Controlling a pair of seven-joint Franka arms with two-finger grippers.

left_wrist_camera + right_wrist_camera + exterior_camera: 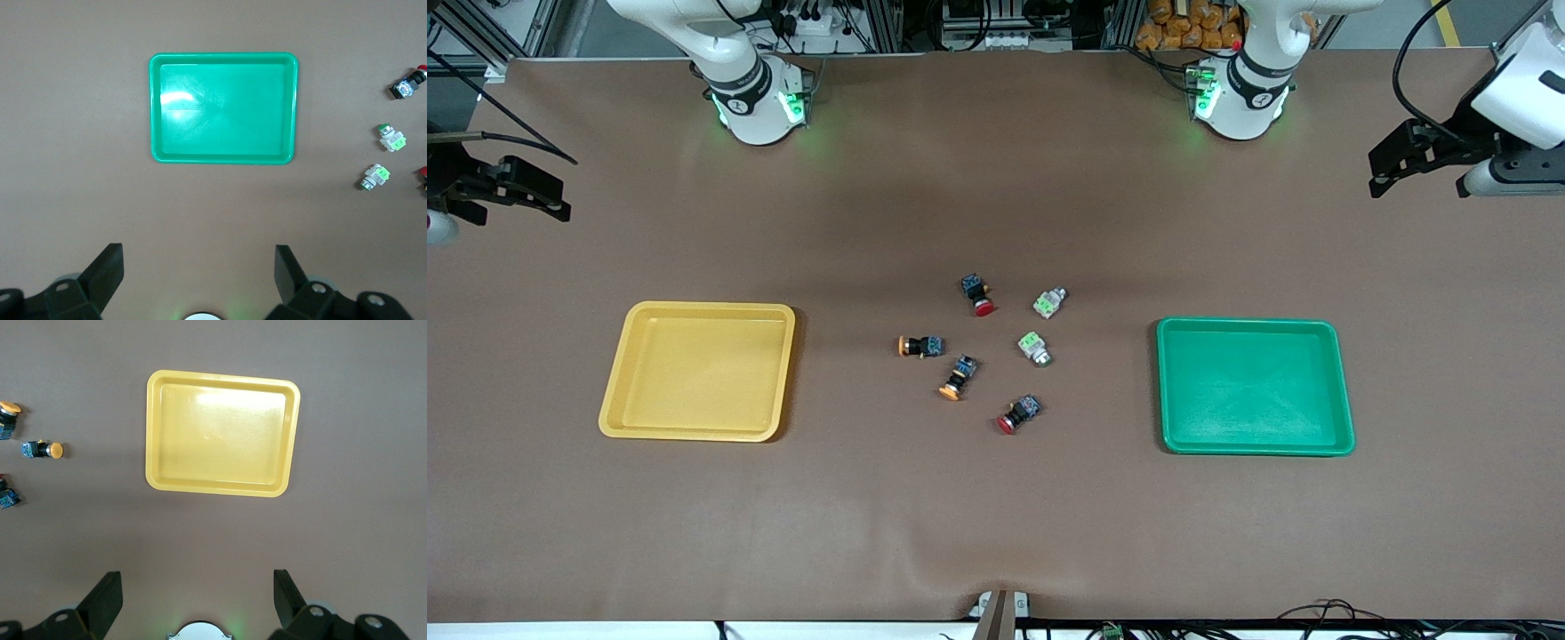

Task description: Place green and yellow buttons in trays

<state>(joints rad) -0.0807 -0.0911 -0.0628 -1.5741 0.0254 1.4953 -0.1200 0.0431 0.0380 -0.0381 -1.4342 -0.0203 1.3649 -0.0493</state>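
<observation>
Between the trays (698,311) lie the buttons (1037,348), well apart from both grippers' spread fingers (107,270)

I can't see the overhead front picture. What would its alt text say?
Six small pushbutton switches lie clustered mid-table between an empty yellow tray toward the right arm's end and an empty green tray toward the left arm's end: two yellow-capped, two pale green, two red-capped. Both arms wait at the table's ends.
</observation>
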